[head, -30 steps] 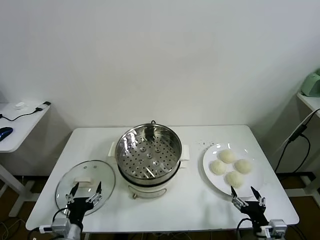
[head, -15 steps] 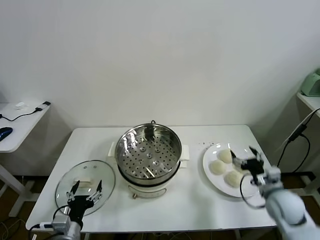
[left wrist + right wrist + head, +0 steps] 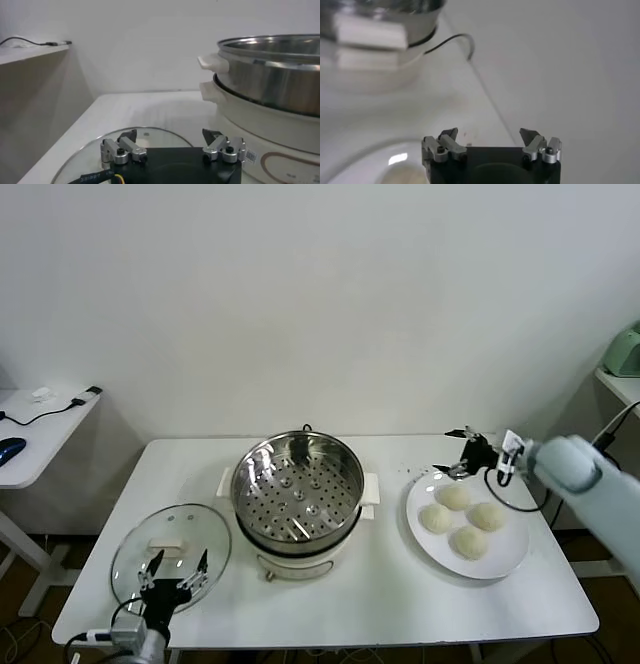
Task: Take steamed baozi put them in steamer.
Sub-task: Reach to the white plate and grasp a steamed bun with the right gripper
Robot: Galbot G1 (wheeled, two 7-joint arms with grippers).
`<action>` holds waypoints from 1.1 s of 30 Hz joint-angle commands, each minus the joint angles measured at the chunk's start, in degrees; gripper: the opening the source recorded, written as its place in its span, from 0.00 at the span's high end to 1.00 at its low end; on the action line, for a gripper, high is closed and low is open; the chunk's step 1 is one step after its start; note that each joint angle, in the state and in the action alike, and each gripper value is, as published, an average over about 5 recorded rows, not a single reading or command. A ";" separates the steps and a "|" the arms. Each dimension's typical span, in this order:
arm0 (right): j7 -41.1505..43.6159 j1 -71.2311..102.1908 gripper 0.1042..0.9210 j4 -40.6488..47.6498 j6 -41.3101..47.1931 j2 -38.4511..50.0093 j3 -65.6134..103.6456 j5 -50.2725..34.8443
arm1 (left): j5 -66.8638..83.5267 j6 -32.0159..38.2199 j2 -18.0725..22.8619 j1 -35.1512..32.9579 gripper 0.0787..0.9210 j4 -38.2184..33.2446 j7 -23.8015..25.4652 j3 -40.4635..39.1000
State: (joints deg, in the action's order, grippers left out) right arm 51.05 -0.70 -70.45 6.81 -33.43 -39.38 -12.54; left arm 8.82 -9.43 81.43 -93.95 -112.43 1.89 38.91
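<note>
Several creamy-white baozi [image 3: 453, 496] lie on a white plate [image 3: 505, 559] at the right of the table. The shiny steamer [image 3: 296, 492] with its perforated tray stands at the middle and holds no buns. My right gripper [image 3: 447, 452] is open and empty, hovering just beyond the plate's far edge. In the right wrist view the right gripper [image 3: 489, 134] is over bare table, with the steamer [image 3: 380, 25] beyond. My left gripper [image 3: 175, 567] is open and empty, low at the front left over the glass lid [image 3: 165, 534]. It also shows in the left wrist view [image 3: 170, 135].
The steamer's white handle [image 3: 212, 62] is close to the left gripper's side. A side table [image 3: 40, 424] with a cable stands at the far left. A shelf with a green object [image 3: 625, 352] and a hanging cable [image 3: 600, 446] are at the right.
My right arm has risen from the table's front edge and swung over the plate to its far side. My left gripper has barely moved. The baozi lie as before.
</note>
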 commanded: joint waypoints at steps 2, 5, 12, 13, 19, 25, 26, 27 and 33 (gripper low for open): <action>17.61 -31.35 0.12 12.86 -2.25 -5.78 -43.14 -0.40 | -0.17 0.62 -0.20 0.14 0.12 1.83 0.03 -0.36; 16.06 -28.34 0.12 14.63 -0.56 -8.96 -43.15 -1.40 | -0.25 0.89 -0.32 0.30 0.12 2.58 0.03 -0.48; 12.26 -18.51 0.12 22.18 0.78 -15.35 -35.36 -0.04 | -0.65 1.07 -0.31 0.16 0.12 2.69 0.05 -0.37; 11.90 -17.34 0.12 23.21 0.75 -16.02 -34.03 0.22 | -0.76 1.14 -0.33 0.09 0.12 2.65 0.06 -0.34; 11.01 -11.92 0.12 29.00 -0.47 -19.98 -27.19 2.27 | -1.44 1.59 -0.45 -0.36 0.12 2.56 0.07 -0.24; 11.39 -9.40 0.12 34.68 -2.44 -23.45 -24.00 5.20 | -1.77 1.90 -0.41 -0.70 0.12 2.65 0.10 -0.36; 11.31 -9.12 0.12 35.30 -2.63 -23.79 -23.65 5.60 | -1.79 1.98 -0.40 -0.75 0.12 2.66 0.10 -0.36; 11.22 -8.85 0.12 35.88 -2.83 -24.09 -23.26 6.08 | -1.79 2.05 -0.40 -0.80 0.12 2.67 0.09 -0.35; 10.49 -7.81 0.12 37.22 -3.02 -25.02 -22.16 7.73 | -1.85 2.50 -0.44 -1.01 0.12 2.64 0.08 -0.26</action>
State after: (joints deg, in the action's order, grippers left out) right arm 61.60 -10.50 -38.73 4.74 -55.09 -63.57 -7.20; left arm 7.09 -7.20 80.96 -94.86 -109.89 1.97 38.59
